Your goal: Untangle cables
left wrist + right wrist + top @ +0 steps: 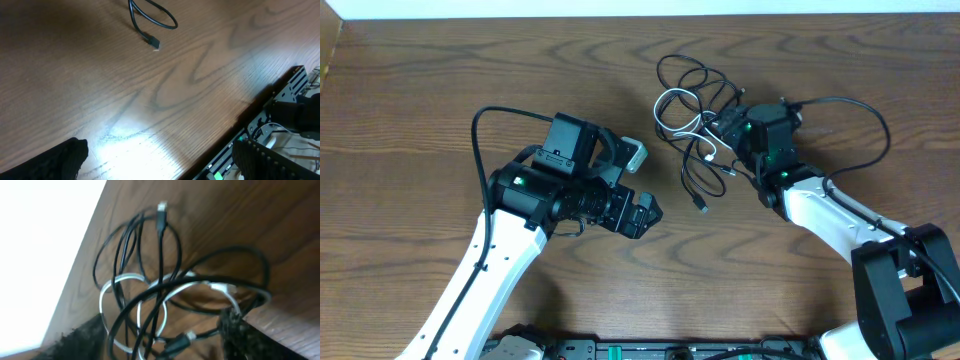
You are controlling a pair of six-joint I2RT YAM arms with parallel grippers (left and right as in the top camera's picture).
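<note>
Cables: I see the cables (692,108) in a tangled bunch at the upper middle of the overhead view, just right of centre. Black loops are crossed over white ones on the table (440,70).
Close view: my right wrist camera shows the cables (160,280) filling the middle of the frame. There are several black loops, two white ones threaded through them, and a small plug pointing toward the top.
Loose end: one black strand trails down out of the bunch to a black plug end (702,207) lying on bare wood. It also shows in the upper middle of the left wrist view (155,42).
Right gripper: the right gripper (722,128) sits at the right side of the bunch. In its own view (160,335) the fingers (234,330) are spread wide with strands running between them. The lower right finger is against the cords, and nothing is pinched.
Left gripper: the left gripper (646,214) hangs left of centre, well apart from the bunch and near the loose plug. In its own camera (160,155) the fingers (65,160) are apart, with only bare wood between them.
</note>
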